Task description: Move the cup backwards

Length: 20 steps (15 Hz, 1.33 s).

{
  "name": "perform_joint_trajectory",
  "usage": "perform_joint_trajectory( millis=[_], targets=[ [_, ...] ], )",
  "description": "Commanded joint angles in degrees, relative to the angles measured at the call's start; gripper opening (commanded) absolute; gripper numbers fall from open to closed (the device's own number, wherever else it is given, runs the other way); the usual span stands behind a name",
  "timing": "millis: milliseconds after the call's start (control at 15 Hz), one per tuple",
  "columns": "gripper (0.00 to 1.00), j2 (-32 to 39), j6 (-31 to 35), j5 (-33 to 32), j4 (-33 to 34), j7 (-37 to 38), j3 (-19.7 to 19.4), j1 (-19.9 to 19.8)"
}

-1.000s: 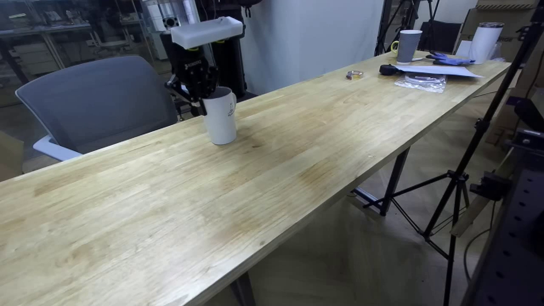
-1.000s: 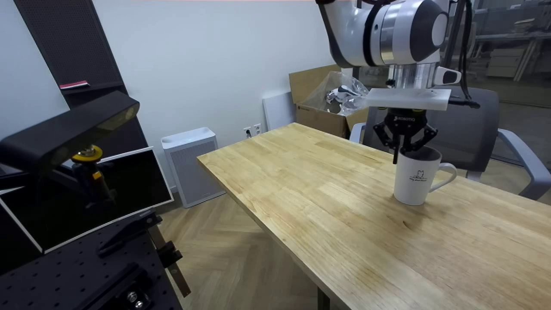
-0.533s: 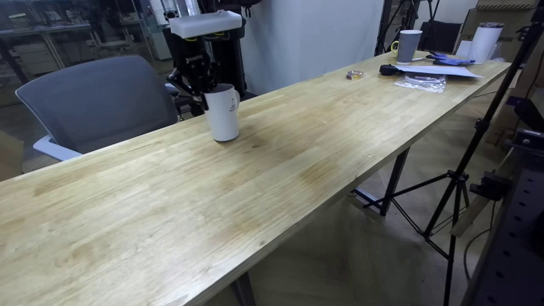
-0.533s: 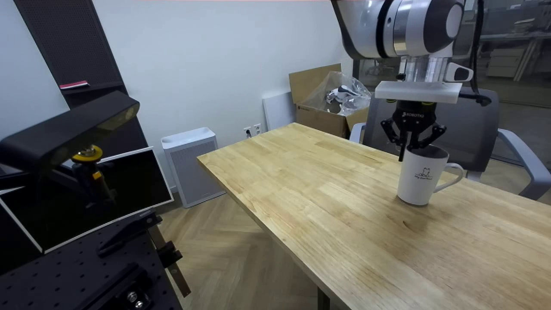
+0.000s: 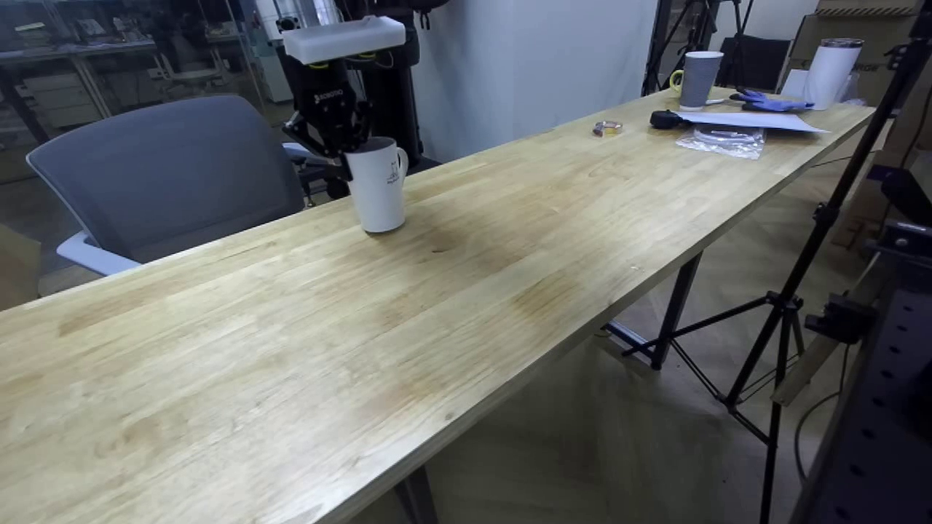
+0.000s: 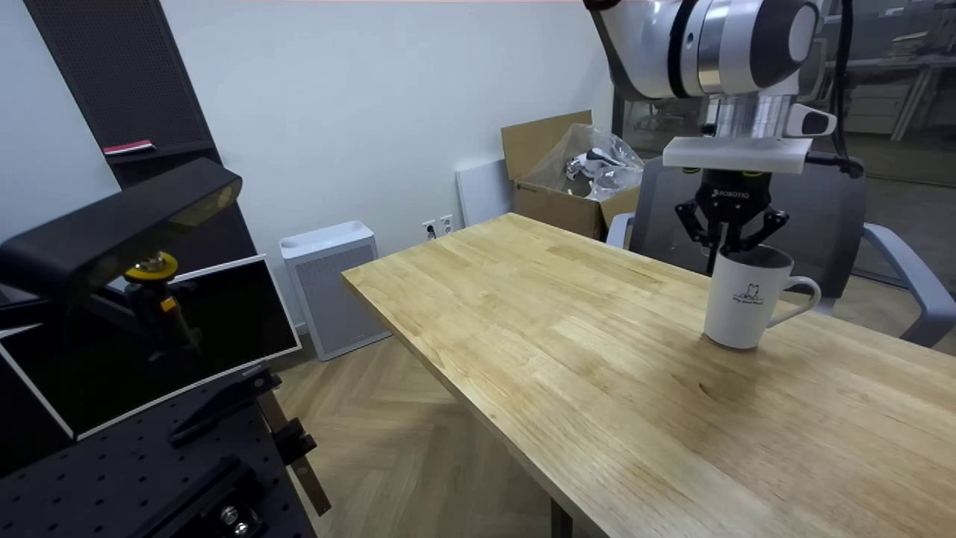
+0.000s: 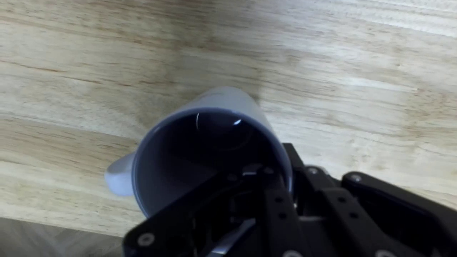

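Cup pinched at rim — hand nearly closed

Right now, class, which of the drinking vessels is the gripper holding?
The white mug with the printed drawing: the gripper pinches its rim. The grey cup and white tumbler stand out of its grasp, farther along the table.

White cup, black tool pinching its wall, wooden tabletop beneath
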Motion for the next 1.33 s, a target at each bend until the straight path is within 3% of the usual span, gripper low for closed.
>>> perform_joint_trajectory(
  millis=[0, 333, 1267],
  targets=[
    [0.02, 1.3, -2.8, -0.2, 5.6, 3.2, -0.7, 0.9],
    [0.02, 0.0, -2.5, -0.7, 4.9, 5.2, -1.0, 2.1],
    [0.02, -8.1, 1.1, -4.1, -10.1, 6.7, -1.3, 7.0]
  ],
)
